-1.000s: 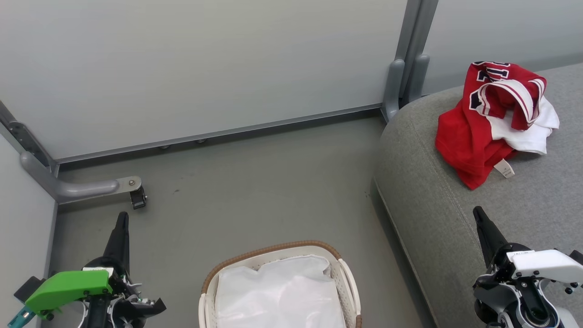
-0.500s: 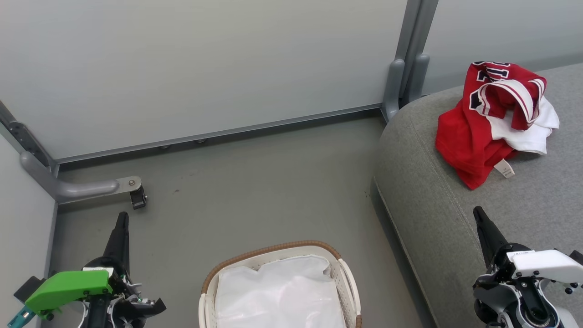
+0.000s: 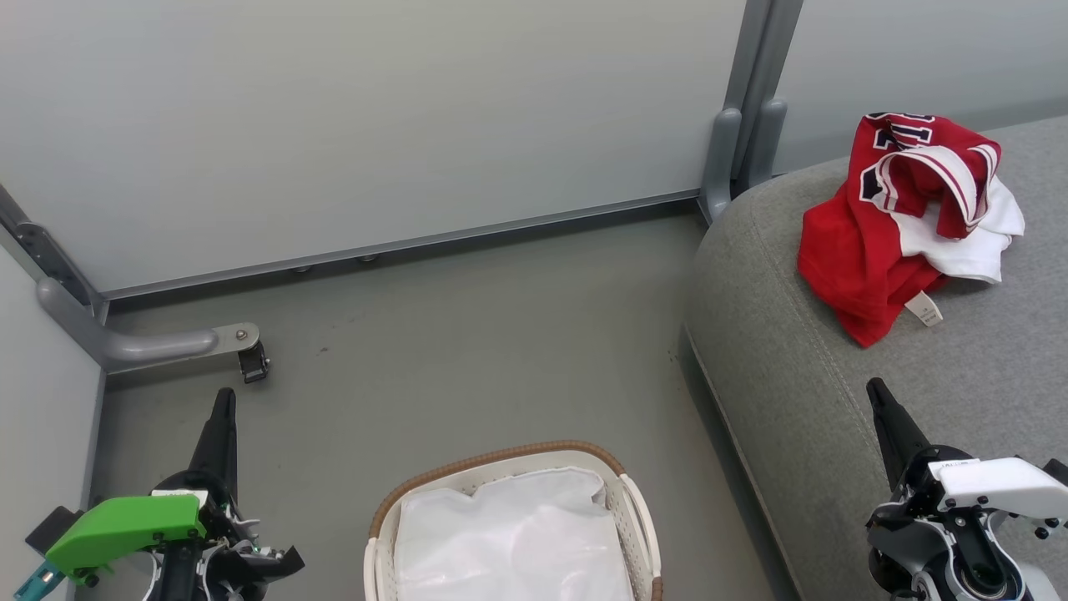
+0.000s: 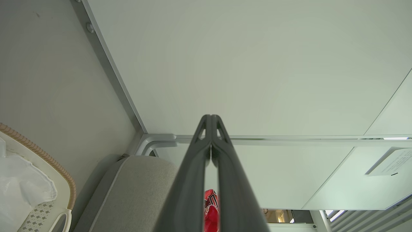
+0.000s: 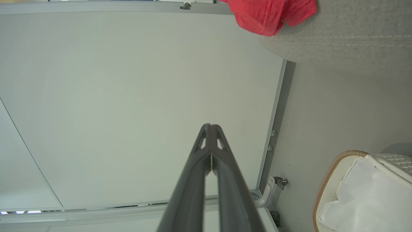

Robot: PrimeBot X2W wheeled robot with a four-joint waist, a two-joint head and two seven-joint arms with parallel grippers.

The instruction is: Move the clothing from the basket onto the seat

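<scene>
**Head view.** The clothing point(image 3: 897, 225), a crumpled heap of one red-and-white garment, lies on the seat point(image 3: 818, 401). The garment has navy-and-white lettering and white striped trim. The seat is the grey cushion at the right, and the heap sits toward its far side, with a white label hanging at the lower hem. The basket point(image 3: 492, 458), with its brown woven rim, stands on the floor point(image 3: 467, 334) at bottom centre, near the cushion but apart from it. A white liner point(image 3: 509, 534) lies inside. The left gripper point(image 3: 223, 399) hangs over the floor at lower left, well apart from the basket. The right gripper point(image 3: 876, 392) hangs over the seat at lower right, well apart from the clothing. Pale wall panels point(image 3: 375, 125) stand behind.

**Left wrist view.** The fingers point(image 4: 193, 180) are clenched tip to tip and grasp nothing. A sliver of red cloth on the distant cushion shows through the slit between them.

**Right wrist view.** The fingers point(image 5: 193, 180) are likewise pressed together at the tips and grasp nothing. The red heap lies on the cushion at the top edge, and the basket sits at the lower right corner.
</scene>
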